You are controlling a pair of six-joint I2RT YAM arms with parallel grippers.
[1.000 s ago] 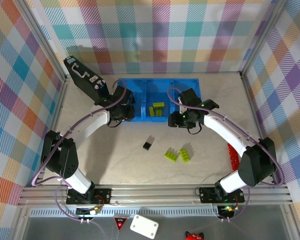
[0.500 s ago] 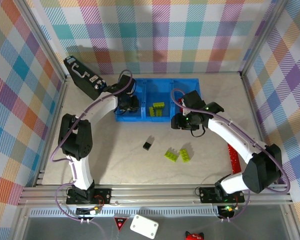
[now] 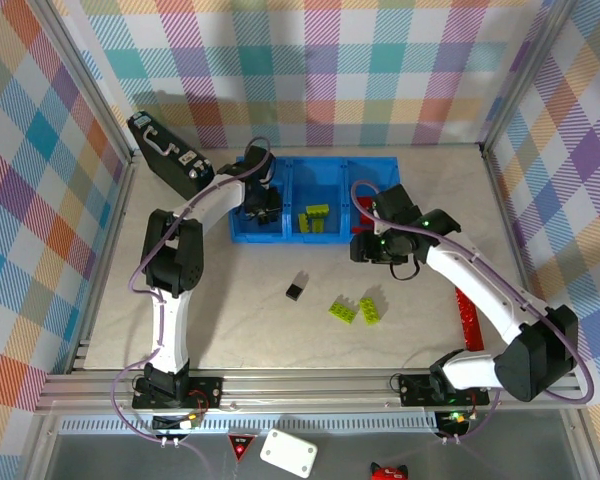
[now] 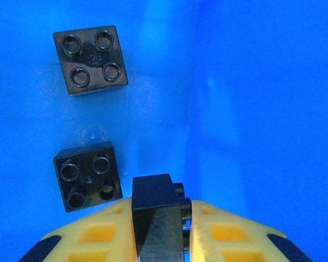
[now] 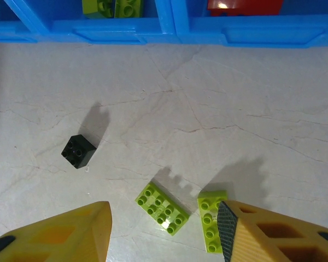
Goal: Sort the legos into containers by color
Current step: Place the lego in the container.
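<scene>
My left gripper (image 4: 159,229) is shut on a black lego (image 4: 157,210) and hangs over the left compartment of the blue containers tray (image 3: 290,238). Two more black legos (image 4: 90,60) (image 4: 88,176) lie on that compartment's floor. From above, the left gripper (image 3: 264,206) sits inside the left compartment. Lime legos (image 3: 314,219) fill part of the middle compartment, and a red lego (image 5: 243,5) shows in the right one. My right gripper (image 5: 164,229) is open above the table. Under it lie two lime legos (image 5: 163,208) (image 5: 210,221) and one black lego (image 5: 78,151).
A black case with a handle (image 3: 170,155) leans at the back left, close to the left arm. A long red strip (image 3: 468,315) lies along the right edge. Checked walls close in the table on three sides.
The left arm has reached further back, carrying the black lego over the left compartment. The right arm has drifted slightly right and toward the near side, away from the tray.
</scene>
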